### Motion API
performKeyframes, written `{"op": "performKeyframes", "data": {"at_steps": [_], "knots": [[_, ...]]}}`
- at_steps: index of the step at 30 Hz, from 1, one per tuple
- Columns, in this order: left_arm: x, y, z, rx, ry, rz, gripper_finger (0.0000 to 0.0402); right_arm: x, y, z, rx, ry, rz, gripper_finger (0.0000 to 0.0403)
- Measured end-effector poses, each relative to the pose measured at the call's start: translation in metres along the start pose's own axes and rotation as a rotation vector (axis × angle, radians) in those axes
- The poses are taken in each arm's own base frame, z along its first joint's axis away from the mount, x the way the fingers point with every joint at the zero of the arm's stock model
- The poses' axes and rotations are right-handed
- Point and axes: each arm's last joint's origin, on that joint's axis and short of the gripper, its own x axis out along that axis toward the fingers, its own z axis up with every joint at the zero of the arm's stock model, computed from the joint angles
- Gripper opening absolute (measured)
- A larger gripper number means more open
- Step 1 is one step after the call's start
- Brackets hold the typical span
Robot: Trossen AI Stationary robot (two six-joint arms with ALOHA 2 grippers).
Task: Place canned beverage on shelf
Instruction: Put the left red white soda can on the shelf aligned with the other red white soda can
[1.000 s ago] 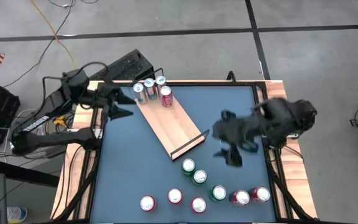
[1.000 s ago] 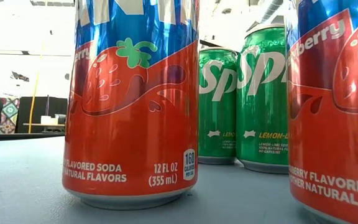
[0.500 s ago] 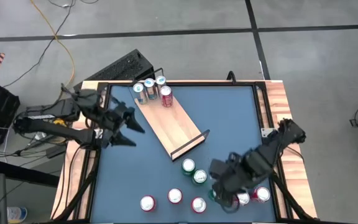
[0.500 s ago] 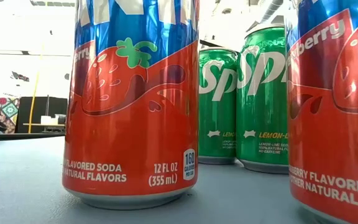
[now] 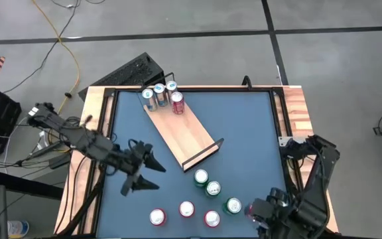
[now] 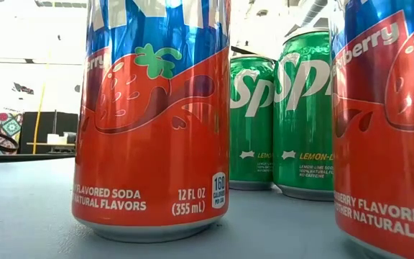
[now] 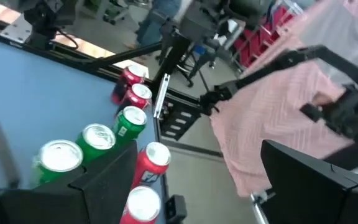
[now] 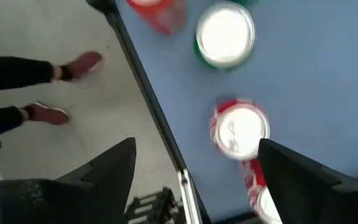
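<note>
- Shelf (image 5: 186, 135) lies flat on the blue table (image 5: 244, 126), running on a slant from the far edge toward the middle, a black rail at each end.
- Four cans (image 5: 159, 97) stand upright in a tight cluster at the shelf's far end: three bluish, one red (image 5: 177, 103). Rest of the board is bare wood.
- Loose cans wait on the table near the front edge: two green ones (image 5: 207, 183) just off the shelf's near rail, a third green one (image 5: 233, 206) farther right, and red ones (image 5: 186, 211) in a rough row along the front. One red can (image 5: 255, 212) is partly covered by the right arm.
- Left gripper (image 5: 150, 174) hangs over the table between the shelf and the front row, fingers spread wide, nothing between them. Its wrist camera looks along the row of red and green cans (image 7: 131, 121).
- Right gripper (image 5: 262, 214) sits low at the front right corner, above the cans there. Fingers wide apart and empty; its own camera looks down on a red can top (image 8: 240, 129) near the table's edge, apart from the fingers.
- Low view is filled by red (image 6: 152, 115) and green cans (image 6: 252, 122) close to the lens; no gripper shows in it.
- Progress, by my reading: four cans placed, at least seven still to go, room on the board for more. No can is in hand; a fresh pick from the front group looks like the next step.
</note>
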Motion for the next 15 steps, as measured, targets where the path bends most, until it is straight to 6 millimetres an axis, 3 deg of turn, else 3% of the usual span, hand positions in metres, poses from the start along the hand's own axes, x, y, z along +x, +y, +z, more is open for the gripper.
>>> {"op": "performKeyframes", "data": {"at_steps": [7, 15], "knots": [[0.035, -0.018, -0.025, -0.071, -0.009, -0.075, 0.0328, 0.033, -0.005, -0.019, 0.064, 0.022, -0.139, 0.0323], [0.063, -0.030, -0.047, -0.089, -0.045, -0.164, 0.0328, 0.056, -0.015, -0.009, 0.015, 0.107, -0.224, 0.0341]]}}
